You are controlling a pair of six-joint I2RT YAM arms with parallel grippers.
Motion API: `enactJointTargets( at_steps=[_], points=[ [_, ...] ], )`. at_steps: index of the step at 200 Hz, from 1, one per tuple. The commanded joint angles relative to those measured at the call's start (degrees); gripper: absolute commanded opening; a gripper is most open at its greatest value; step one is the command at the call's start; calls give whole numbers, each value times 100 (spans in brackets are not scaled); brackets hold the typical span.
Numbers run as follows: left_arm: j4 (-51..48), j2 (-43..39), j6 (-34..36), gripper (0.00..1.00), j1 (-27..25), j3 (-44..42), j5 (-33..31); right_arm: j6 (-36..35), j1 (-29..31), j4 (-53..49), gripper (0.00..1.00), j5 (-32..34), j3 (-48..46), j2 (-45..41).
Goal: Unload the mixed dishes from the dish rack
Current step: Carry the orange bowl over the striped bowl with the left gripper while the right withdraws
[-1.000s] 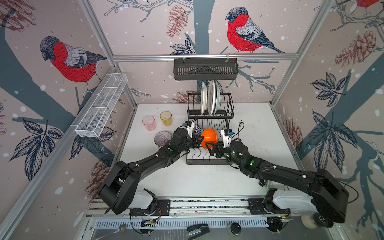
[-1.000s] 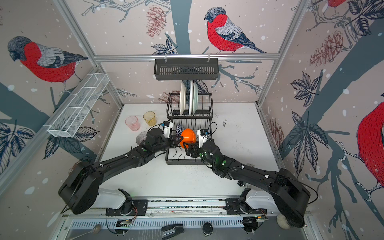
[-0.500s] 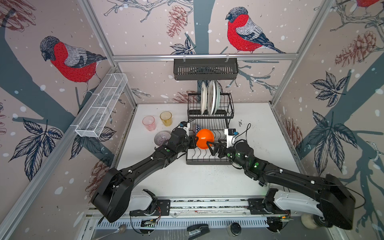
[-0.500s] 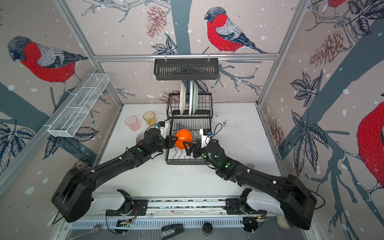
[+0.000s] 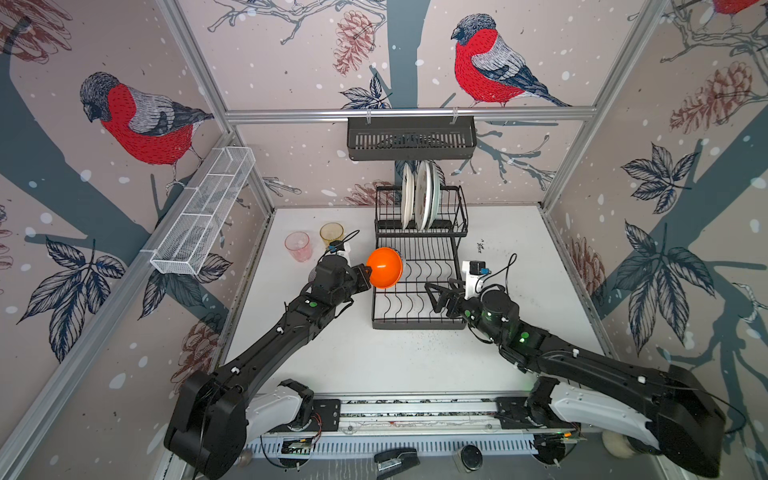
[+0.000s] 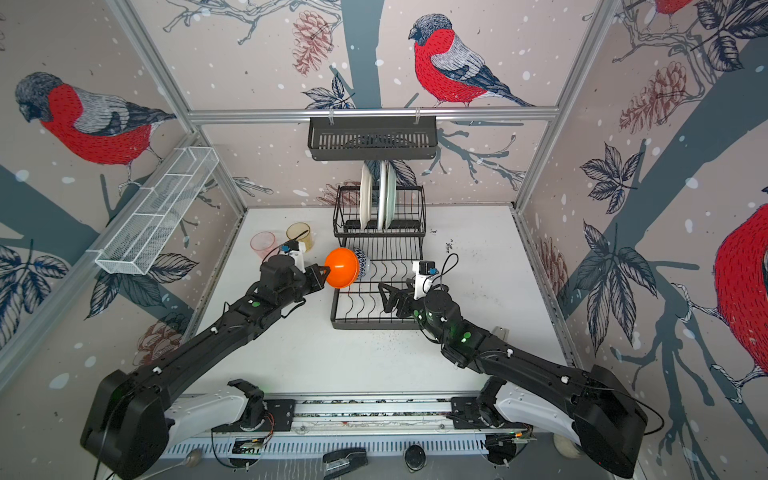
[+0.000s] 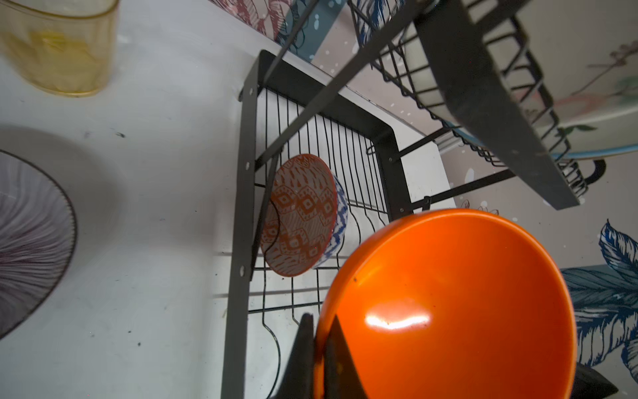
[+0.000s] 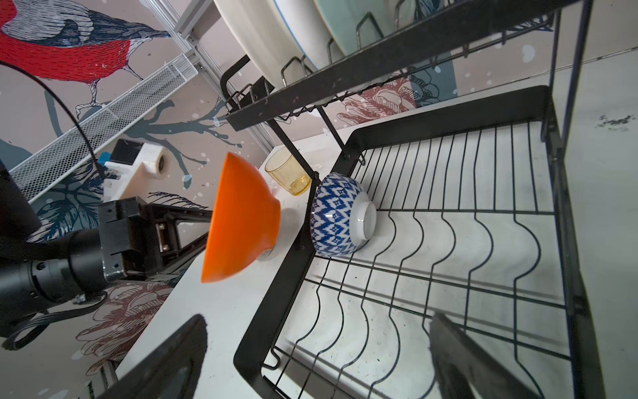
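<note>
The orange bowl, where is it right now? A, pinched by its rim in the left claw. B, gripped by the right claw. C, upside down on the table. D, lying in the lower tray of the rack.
A: the left claw is shut on the rim of the orange bowl, holding it up by the left edge of the dish rack, while the right claw stands open and empty.
</note>
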Motion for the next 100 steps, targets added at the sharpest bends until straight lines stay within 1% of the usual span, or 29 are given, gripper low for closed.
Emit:
enactJointTargets(
  at_steps=[1, 24, 55, 82, 100],
  points=[
    [-244, -231, -51, 0, 303, 24, -112, -4, -97, 14, 100, -22, -45, -54],
    [-442, -347, -113, 0, 793, 96, -2, 9, -240, 3, 99, -112, -174, -116],
    [-798, -142, -27, 0, 1300, 296, -110, 40, -405, -42, 100, -300, -370, -334],
    [-860, 79, 3, 0, 1589, 345, -224, 28, -534, -132, 100, -371, -476, -562],
    [-941, 179, 87, 0, 1620, 412, -516, 1, -611, -243, 99, -381, -506, -677]
  ],
)
